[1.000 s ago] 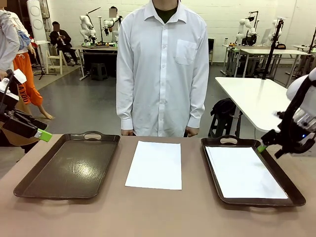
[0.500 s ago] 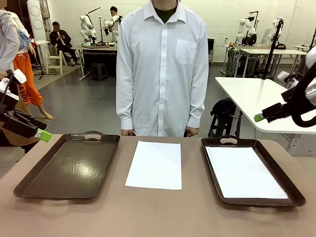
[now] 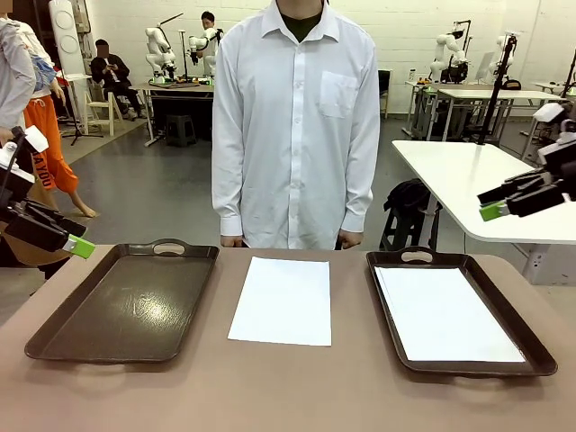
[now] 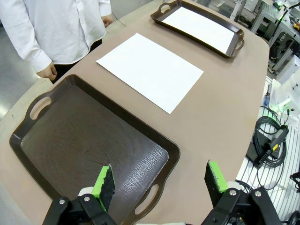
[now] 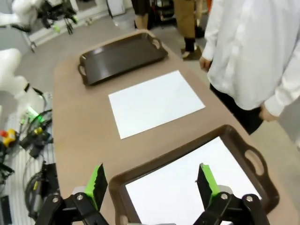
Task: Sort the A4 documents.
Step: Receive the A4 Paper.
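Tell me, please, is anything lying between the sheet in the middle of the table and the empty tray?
Nothing visible: only bare tabletop separates the A4 sheet from the empty tray, and both grippers hang off to the sides.

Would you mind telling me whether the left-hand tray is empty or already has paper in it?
Empty: the left tray shows only its bare dark floor, while a white sheet lies on the table beside it.

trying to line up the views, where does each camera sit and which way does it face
Front: between the arms, facing the person across the table; both grippers at the edges.
Left wrist: above the empty tray, looking down past the open left gripper.
Right wrist: above the tray with paper, over the open right gripper.
Shared: the middle sheet.
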Robot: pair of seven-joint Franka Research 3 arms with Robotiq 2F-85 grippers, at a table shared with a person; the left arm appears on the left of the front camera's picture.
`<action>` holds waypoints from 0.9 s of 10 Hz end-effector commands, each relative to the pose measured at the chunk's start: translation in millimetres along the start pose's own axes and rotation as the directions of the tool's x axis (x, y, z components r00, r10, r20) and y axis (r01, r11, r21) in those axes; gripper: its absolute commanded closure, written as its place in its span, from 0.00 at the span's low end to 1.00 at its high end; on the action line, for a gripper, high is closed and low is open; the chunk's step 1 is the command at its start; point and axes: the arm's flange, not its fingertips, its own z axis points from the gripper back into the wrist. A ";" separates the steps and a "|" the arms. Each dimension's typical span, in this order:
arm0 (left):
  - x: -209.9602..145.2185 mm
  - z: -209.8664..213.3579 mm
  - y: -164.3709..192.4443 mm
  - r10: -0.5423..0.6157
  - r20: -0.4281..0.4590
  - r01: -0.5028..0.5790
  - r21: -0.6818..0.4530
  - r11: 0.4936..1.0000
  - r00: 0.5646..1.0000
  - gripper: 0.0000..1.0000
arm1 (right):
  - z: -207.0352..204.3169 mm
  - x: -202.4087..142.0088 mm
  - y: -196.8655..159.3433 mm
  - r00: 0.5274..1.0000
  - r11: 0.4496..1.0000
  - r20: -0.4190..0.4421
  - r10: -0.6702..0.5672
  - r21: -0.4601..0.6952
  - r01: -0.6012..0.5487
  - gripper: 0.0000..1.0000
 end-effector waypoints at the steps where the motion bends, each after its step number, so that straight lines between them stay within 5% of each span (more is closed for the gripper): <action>1: -2.1 -1.0 2.2 -0.013 0.018 0.013 -0.009 1.000 1.000 0.00 | 6.4 -12.9 20.2 0.997 0.997 -0.010 0.071 -0.040 -0.071 0.00; 3: -2.1 -1.0 2.2 -0.013 0.018 0.013 -0.009 1.000 1.000 0.00 | -6.3 -8.7 27.5 0.977 0.993 -0.189 0.095 -0.046 -0.106 0.00; 5: -2.1 -1.0 2.2 -0.013 0.018 0.013 -0.009 1.000 1.000 0.00 | -15.6 -4.2 28.1 0.958 0.995 -0.270 0.098 -0.001 -0.102 0.00; 9: -2.1 -1.0 2.2 -0.013 0.018 0.013 -0.009 1.000 1.000 0.00 | -22.4 11.6 10.3 0.947 0.991 -0.317 0.047 0.132 -0.005 0.00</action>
